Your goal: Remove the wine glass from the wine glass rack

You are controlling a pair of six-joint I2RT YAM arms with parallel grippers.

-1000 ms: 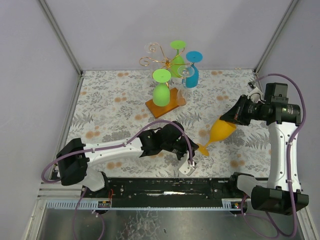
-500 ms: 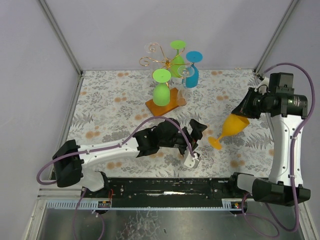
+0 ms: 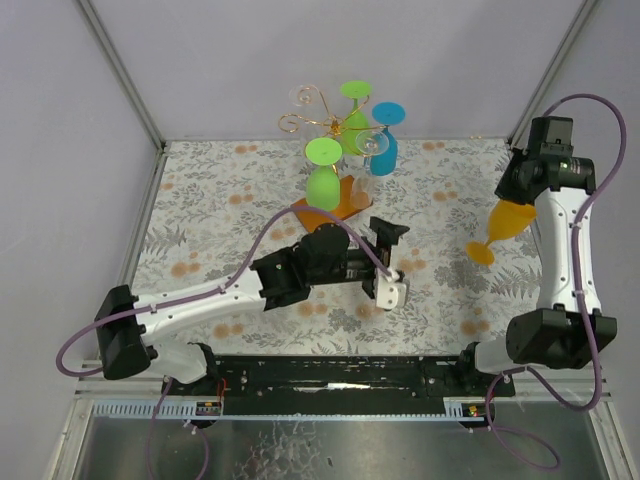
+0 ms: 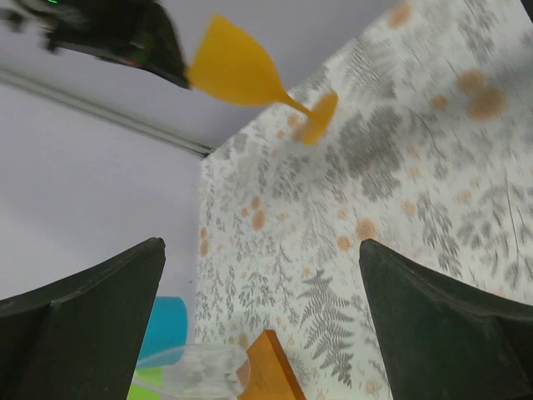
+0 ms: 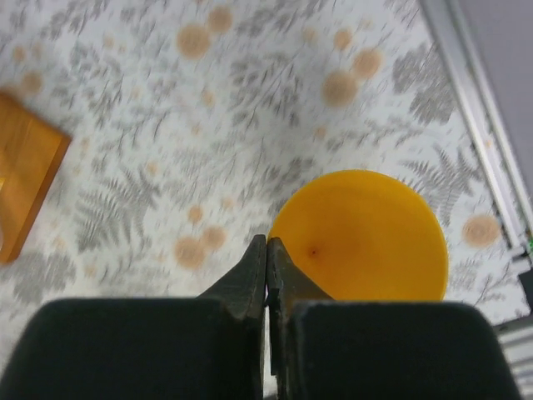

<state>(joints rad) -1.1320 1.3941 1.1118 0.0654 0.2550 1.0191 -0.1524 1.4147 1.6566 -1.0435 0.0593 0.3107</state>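
Note:
The wine glass rack (image 3: 325, 122), gold wire on an orange base (image 3: 345, 198), stands at the back with green (image 3: 321, 182), blue (image 3: 383, 142) and clear glasses hanging upside down. An orange wine glass (image 3: 505, 222) hangs in the air at the right, my right gripper (image 3: 520, 196) shut on its rim. The right wrist view looks down into its bowl (image 5: 362, 237), the rim pinched at the fingertips (image 5: 266, 243). My left gripper (image 3: 392, 262) is open and empty near mid-table. In its wrist view (image 4: 260, 250) the orange glass (image 4: 237, 71) is far ahead, the base corner (image 4: 266, 371) below.
The table carries a fern-patterned cloth (image 3: 220, 220) and is walled by pale panels with metal corner posts (image 3: 125, 75). A clear glass (image 4: 196, 371) and the blue glass (image 4: 162, 325) show low in the left wrist view. The table's right edge rail (image 5: 479, 125) lies close to the orange glass.
My left gripper has opened off the orange glass's foot and drawn back toward the rack base. The right arm has carried the orange glass right and toward the back.

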